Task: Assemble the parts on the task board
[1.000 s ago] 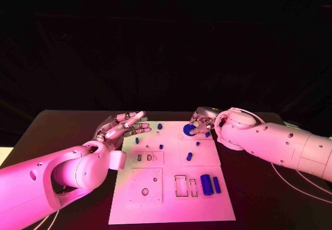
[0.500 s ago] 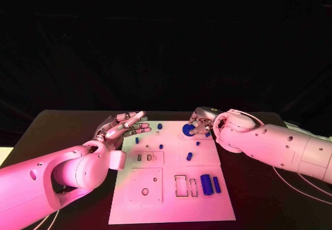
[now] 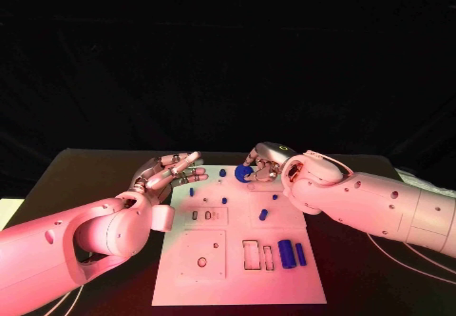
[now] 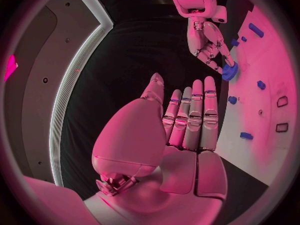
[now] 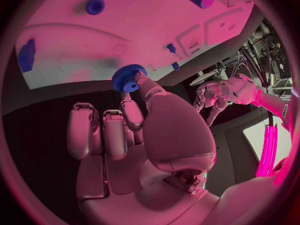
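Observation:
The white task board [image 3: 238,276] lies in the middle of the table. My right hand [image 3: 261,164] pinches a blue toothed gear [image 3: 243,173] between thumb and a finger, just above the board's far edge; the pinch is plain in the right wrist view on the gear [image 5: 128,78]. My left hand [image 3: 172,172] hovers by the board's far left corner, fingers apart and holding nothing. The left wrist view shows its bare palm [image 4: 181,135] and the right hand [image 4: 206,40] with the gear [image 4: 230,73]. Small blue pegs [image 3: 263,214] stand on the board, and two blue cylinders [image 3: 286,253] lie near its right edge.
Rectangular and round slots [image 3: 249,255] are cut into the board's near half. Cables [image 3: 399,257] trail over the black table [image 3: 85,178] on the right. My left forearm [image 3: 85,243] covers the table's near left side.
My right hand has carried the gear a short way to the left along the board's far edge. The left hand has stayed where it was.

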You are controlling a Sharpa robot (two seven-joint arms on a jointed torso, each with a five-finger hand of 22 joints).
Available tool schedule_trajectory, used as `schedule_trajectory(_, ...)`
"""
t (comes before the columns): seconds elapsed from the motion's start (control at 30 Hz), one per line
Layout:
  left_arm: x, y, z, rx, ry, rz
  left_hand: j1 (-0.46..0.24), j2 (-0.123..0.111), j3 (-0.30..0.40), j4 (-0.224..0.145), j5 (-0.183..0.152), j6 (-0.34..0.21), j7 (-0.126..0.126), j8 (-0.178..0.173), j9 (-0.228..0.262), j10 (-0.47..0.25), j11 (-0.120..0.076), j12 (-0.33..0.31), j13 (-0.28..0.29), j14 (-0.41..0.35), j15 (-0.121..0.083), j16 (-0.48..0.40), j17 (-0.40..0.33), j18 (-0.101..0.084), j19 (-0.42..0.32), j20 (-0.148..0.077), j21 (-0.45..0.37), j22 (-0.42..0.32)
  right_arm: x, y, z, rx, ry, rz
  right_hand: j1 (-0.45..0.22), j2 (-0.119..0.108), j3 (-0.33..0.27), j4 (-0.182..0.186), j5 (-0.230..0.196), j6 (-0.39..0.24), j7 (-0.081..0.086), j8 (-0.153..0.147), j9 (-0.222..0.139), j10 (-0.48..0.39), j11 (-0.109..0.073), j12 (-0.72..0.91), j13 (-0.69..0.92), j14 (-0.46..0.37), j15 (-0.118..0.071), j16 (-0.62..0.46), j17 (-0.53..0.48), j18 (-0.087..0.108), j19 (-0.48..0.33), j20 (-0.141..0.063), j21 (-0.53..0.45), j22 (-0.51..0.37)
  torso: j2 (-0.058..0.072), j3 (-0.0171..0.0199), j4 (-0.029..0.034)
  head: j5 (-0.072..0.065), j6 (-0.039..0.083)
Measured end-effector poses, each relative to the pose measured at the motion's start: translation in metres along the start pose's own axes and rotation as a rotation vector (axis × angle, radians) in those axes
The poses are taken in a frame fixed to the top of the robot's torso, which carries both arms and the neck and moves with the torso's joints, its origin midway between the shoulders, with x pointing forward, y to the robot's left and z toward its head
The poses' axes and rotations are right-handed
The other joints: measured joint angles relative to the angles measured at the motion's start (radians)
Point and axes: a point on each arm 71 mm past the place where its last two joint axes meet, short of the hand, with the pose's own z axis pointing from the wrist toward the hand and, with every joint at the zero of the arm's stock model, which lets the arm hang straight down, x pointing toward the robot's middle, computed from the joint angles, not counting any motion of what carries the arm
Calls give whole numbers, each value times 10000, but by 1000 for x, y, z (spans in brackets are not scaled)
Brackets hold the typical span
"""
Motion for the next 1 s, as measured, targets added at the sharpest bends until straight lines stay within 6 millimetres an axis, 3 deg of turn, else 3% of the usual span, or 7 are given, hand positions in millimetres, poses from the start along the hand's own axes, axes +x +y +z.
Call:
schedule_trajectory(0.43,-1,0,0,-1,-21,-5,52,52,27,-26,0,0,0,0,0,0,0,0,1,0,0,0,8,0,0,0,1,-15,17,42,17,-691,-16,53,-91,-12,31,30,53,11,-3,-1,-19,1,0,-70,-64,0,1,0,-1,0,0,0,-1,-2,8,-11,6,81,1)
schedule_trajectory(0.87,0,1,1,-11,-21,-28,52,52,27,-26,0,0,0,0,0,0,0,0,2,0,0,0,7,0,0,0,1,-14,33,50,22,-741,185,-12,-158,-80,200,64,53,17,-7,-31,-19,-39,43,-265,-186,-1,1,0,-3,1,-1,0,-1,-15,20,17,-12,126,-79)
schedule_trajectory(1.0,1,1,2,-20,-13,-36,52,52,27,-26,0,0,0,0,0,0,0,0,2,0,0,0,6,0,0,0,1,-14,35,50,24,-709,181,-51,-276,-199,205,66,53,17,-7,-124,-18,-247,91,-628,-448,-1,2,-22,-18,1,-1,0,-1,-95,23,23,-24,128,-89)
